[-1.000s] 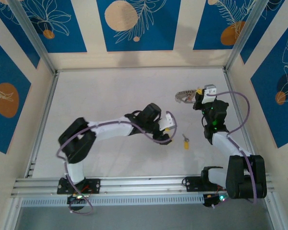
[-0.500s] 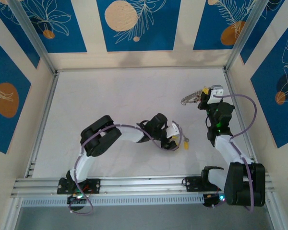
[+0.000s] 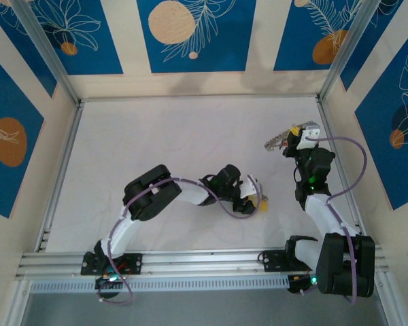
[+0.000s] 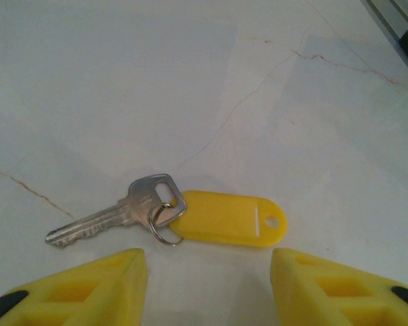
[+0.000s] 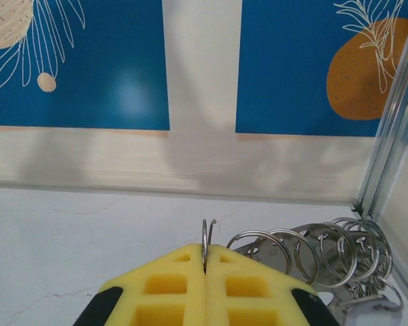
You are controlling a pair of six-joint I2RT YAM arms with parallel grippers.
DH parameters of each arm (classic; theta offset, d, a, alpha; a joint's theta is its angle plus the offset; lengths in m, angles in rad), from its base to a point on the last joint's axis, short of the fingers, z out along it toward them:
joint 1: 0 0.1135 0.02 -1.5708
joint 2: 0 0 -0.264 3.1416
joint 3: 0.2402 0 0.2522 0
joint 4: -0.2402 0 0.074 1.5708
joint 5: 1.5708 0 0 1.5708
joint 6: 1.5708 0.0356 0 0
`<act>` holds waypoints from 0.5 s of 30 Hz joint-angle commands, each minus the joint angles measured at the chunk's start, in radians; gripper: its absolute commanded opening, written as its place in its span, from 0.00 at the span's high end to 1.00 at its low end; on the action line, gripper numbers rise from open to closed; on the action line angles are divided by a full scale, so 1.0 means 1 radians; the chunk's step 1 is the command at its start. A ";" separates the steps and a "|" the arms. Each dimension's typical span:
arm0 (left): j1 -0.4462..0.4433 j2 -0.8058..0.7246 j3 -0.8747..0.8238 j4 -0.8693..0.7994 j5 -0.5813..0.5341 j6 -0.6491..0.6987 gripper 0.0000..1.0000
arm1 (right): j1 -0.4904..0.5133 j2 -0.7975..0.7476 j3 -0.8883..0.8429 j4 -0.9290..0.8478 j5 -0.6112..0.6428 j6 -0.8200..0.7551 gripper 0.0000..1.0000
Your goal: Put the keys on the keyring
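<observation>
Yellow-tagged key (image 4: 115,214) lies flat on the worktop (image 4: 190,81), near centre-right, not yet lifted. Left pincer (image 4: 205,266) stands open just short of it, holding nothing. Far right, right pincer (image 5: 205,261) is clamped on the keyring (image 5: 207,234). Threading not begun, I'd say.

Left fingers (image 3: 250,198) stretched rightward over white desk (image 3: 156,136), just beside yellow key (image 3: 264,202). Right fingers (image 3: 294,132) near desk's right edge, grey keyring (image 3: 276,142) at tip, well apart from key.
</observation>
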 commanded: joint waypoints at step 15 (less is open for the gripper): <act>-0.009 0.065 0.106 -0.098 0.025 -0.021 0.65 | -0.015 -0.042 -0.011 0.071 -0.027 0.018 1.00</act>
